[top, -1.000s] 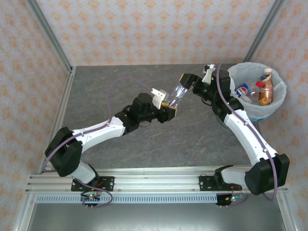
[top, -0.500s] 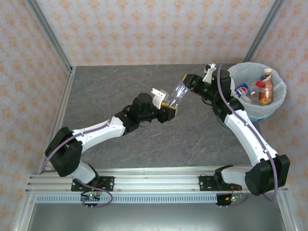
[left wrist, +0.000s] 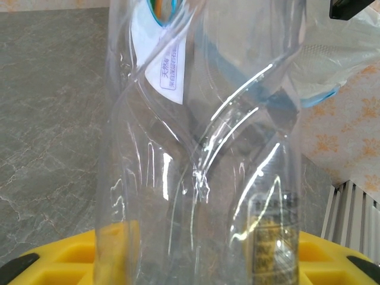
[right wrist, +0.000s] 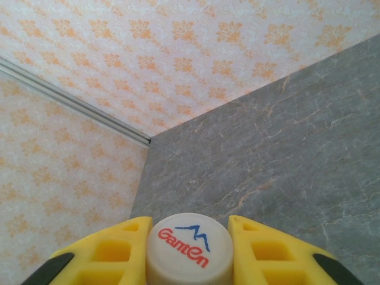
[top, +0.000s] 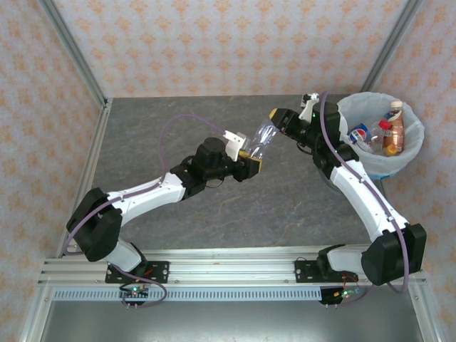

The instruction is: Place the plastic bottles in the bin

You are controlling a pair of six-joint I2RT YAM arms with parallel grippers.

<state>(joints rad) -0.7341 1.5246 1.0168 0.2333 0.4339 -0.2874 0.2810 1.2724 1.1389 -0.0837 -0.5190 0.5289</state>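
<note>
The bin (top: pixel 400 165) stands behind the right gripper (top: pixel 279 117), past its wrist and away from its fingertips, with several bottles (top: pixel 385 132) already inside it. The left gripper (top: pixel 251 158) sits much farther from the bin, so we judge the right arm the one to carry the load over. Between the two grippers hangs a clear bottle (top: pixel 262 137), off the table (top: pixel 157 135), with its long axis running from the left gripper straight ahead to the right one. The left gripper is clenched on the bottle's lower body, which is dented between its yellow fingers (left wrist: pixel 59 261). The right gripper is clamped on the white cap (right wrist: pixel 189 246), which sits snug between its fingers (right wrist: pixel 119 246). A second ago we saw those right jaws spread around the cap end; now they have closed on it, while the left grip is unchanged, so the bottle is held at both ends
</note>
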